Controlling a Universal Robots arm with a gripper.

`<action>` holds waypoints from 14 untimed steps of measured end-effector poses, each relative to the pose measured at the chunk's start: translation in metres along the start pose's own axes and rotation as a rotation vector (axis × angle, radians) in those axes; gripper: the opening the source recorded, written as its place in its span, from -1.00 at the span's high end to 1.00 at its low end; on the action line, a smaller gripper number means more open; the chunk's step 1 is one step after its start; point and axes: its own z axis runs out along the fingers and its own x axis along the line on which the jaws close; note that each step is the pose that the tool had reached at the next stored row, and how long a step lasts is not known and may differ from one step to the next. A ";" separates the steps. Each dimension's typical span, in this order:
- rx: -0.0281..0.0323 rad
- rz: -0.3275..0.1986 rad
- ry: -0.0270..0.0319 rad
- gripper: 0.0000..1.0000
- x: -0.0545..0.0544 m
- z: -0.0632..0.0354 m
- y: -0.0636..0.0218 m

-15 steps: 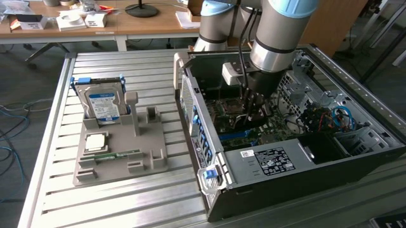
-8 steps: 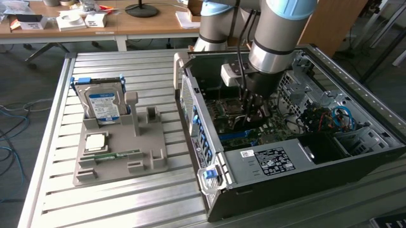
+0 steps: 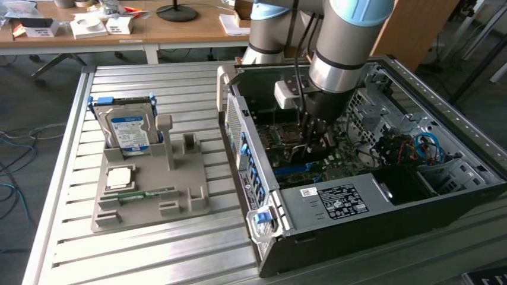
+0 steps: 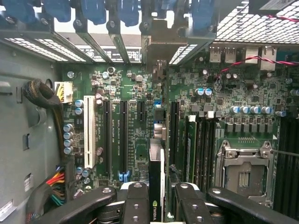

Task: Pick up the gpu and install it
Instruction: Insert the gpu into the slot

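Your gripper is clamped on gpu, pinching thin card from both sides. Gpu stands on edge inside computer case, down by green board. Card's long side runs same way as long black slots. Card points straight out from your gripper toward board. Cannot tell if its edge touches any slot. Hard drive stands in grey holder on table, well apart.

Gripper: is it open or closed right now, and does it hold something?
Gripper: closed on the gpu, which it holds edge-on over the motherboard.
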 end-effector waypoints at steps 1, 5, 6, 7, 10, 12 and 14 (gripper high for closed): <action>-0.0001 0.000 0.0000 0.47 0.000 0.0003 0.0004; -0.0002 0.000 0.0002 0.47 0.000 0.0015 0.0017; -0.0002 0.000 0.0001 0.47 0.000 0.0020 0.0023; -0.0003 0.000 0.0002 0.47 0.000 0.0023 0.0026; -0.0004 0.000 0.0004 0.47 0.000 0.0027 0.0031; -0.0004 0.000 0.0005 0.47 0.000 0.0028 0.0034; -0.0004 0.000 0.0004 0.47 0.000 0.0028 0.0034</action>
